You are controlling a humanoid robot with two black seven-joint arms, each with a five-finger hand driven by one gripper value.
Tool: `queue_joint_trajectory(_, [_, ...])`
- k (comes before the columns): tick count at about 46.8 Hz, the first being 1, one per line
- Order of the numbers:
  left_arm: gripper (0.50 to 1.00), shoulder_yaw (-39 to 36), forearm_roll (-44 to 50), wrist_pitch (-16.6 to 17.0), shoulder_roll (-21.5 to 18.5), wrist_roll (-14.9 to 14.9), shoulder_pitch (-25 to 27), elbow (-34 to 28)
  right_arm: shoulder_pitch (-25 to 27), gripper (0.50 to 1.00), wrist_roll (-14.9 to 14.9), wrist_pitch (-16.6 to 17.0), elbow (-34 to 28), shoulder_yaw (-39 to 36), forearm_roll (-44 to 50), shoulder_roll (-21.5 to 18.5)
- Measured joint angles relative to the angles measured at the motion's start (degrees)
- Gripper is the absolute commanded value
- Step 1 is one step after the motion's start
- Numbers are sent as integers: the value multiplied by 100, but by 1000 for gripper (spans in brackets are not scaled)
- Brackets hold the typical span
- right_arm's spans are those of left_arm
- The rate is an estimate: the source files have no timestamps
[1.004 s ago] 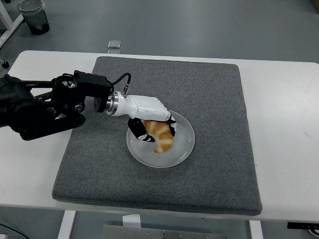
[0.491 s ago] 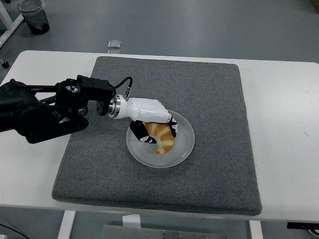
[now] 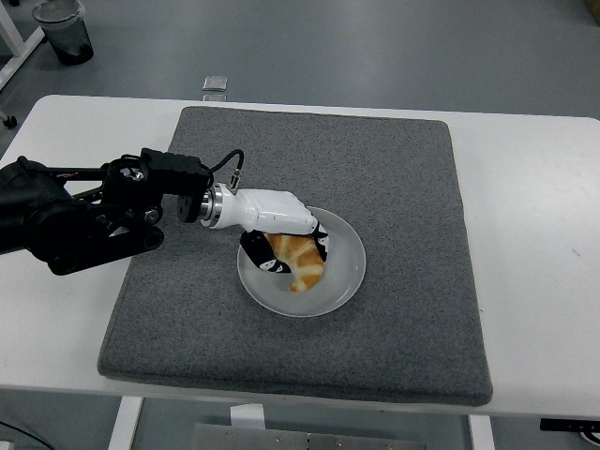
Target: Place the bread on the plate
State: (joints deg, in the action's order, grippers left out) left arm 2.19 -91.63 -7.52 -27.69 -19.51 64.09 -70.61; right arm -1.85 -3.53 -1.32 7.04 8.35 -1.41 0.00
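The croissant [image 3: 302,260] is grasped by the left hand [image 3: 281,246] and rests on the white plate [image 3: 342,281]; only the release is judged to be left.

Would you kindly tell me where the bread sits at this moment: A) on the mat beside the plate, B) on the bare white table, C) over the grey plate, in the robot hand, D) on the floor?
C: the bread lies over the grey plate, with the left robot hand closed around it.
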Motion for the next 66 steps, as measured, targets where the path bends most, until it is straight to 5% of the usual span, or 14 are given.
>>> queue_joint_trajectory(12, [786,8,73,-5,0,0,-2,3,0,932,-2,0,1,0,0,0])
queue_joint_trajectory(21, [919,49,96,-8,0,0,-3,-6,0,930,-2,0,3,0,0,0])
queue_joint_trajectory(32, [990,87,218,-7,0,0,2,-27,0,930,-1,0,0,0,0,0])
queue_joint_trajectory(50, [994,264,1282,-112,-41,-21,149,-211,0,932,-1,0,-1,0,0,0])
queue_joint_trajectory(66, [994,1264,3495,-360,-99,23,185,1,0,930,-2,0,0,0,0,0])
